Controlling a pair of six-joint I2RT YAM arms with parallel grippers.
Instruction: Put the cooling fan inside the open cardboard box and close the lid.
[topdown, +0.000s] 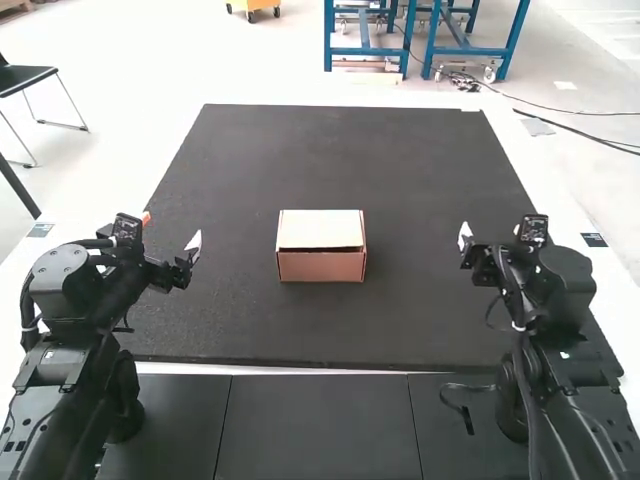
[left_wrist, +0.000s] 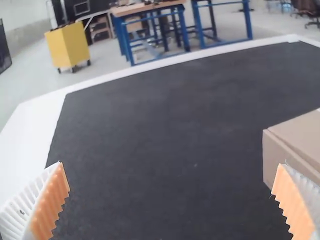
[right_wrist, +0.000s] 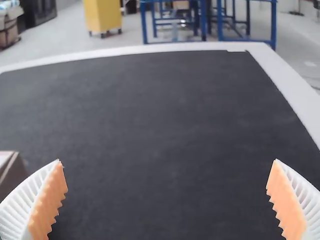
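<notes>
Cardboard box: lid closed, centre of black mat on table. Left jaws wide apart; right jaws wide apart; well clear either side of box.

The cardboard box has its lid lying flat over the top, so its inside is hidden; the left wrist view's edge cuts the box down to one corner, and the right wrist view shows just a dark sliver of it; the ribbed fingers of the left gripper and the right gripper run off the frame, so only their tips show.
</notes>
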